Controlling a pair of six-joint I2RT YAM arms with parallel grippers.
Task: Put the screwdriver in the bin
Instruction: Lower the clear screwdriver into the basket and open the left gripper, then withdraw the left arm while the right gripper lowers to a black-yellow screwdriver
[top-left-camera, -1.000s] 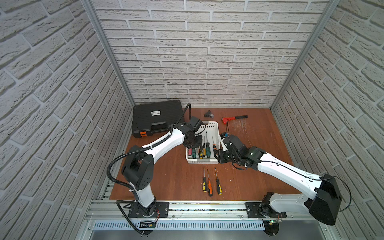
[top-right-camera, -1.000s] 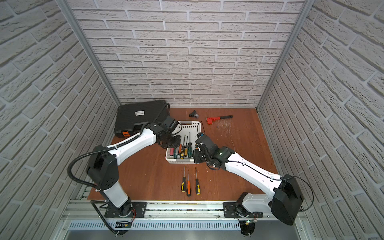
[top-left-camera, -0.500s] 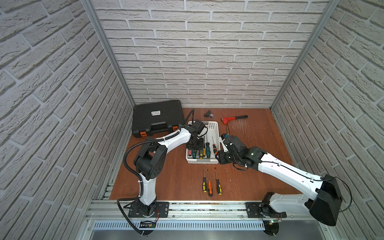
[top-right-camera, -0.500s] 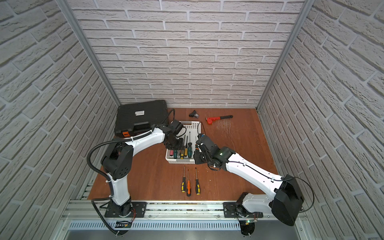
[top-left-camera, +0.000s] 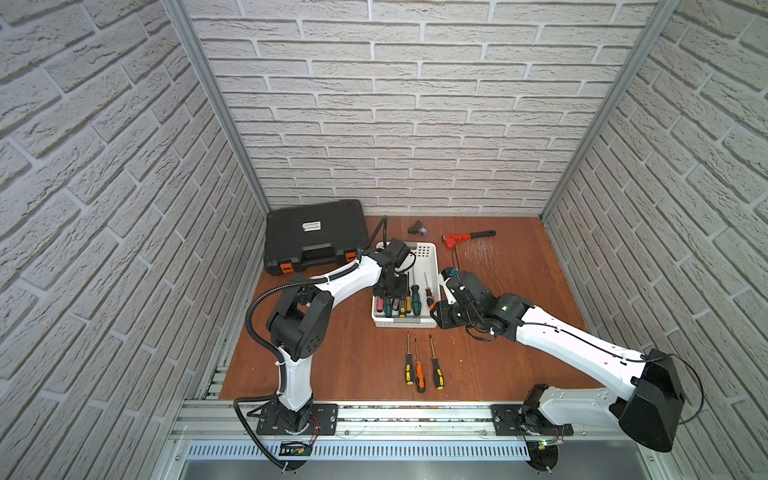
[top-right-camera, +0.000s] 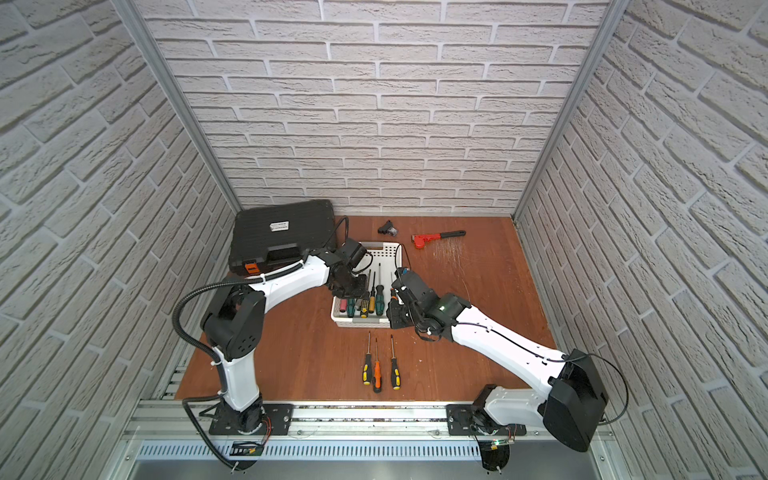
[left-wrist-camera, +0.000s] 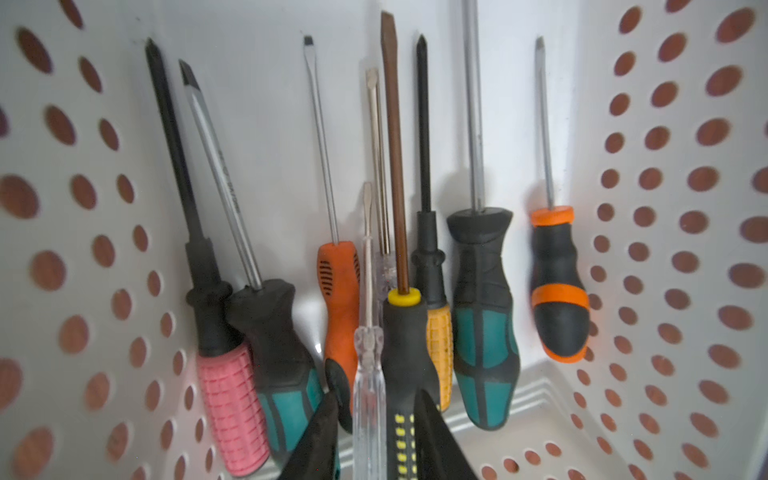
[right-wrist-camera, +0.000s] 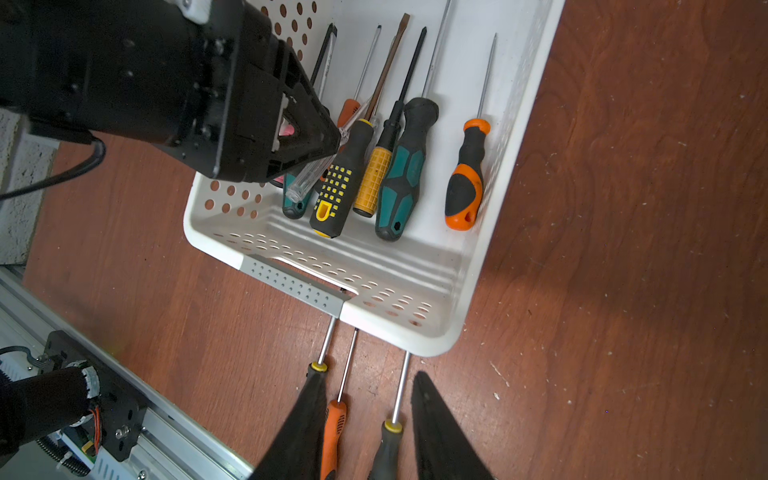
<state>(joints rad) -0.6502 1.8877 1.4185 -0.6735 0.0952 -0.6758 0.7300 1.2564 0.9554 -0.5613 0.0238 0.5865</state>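
The white perforated bin (top-left-camera: 405, 323) (top-right-camera: 365, 323) stands mid-table with several screwdrivers lying in it. My left gripper (top-left-camera: 390, 291) (left-wrist-camera: 376, 395) is down inside the bin (left-wrist-camera: 665, 208), its jaws parted around a clear-handled screwdriver (left-wrist-camera: 368, 374) (right-wrist-camera: 311, 172) and a black-and-yellow handle (left-wrist-camera: 405, 353) that rest on the others. My right gripper (top-left-camera: 440, 318) (right-wrist-camera: 370, 376) hovers open beside the bin's near right corner (right-wrist-camera: 415, 332), with nothing in it. Three screwdrivers (top-left-camera: 419, 370) (top-right-camera: 377, 370) lie on the table in front of the bin, the orange one (right-wrist-camera: 334, 428) showing between my right fingers.
A black tool case (top-left-camera: 316, 237) with orange latches sits at the back left. Behind the bin lie a red-headed tool (top-left-camera: 461, 239) and a small black part (top-left-camera: 417, 228). Brick walls close in three sides, and a metal rail (top-left-camera: 395, 415) runs along the front.
My left gripper has moved toward the near end of the bin, down over the handles, and its jaws have parted. The right arm has stayed put.
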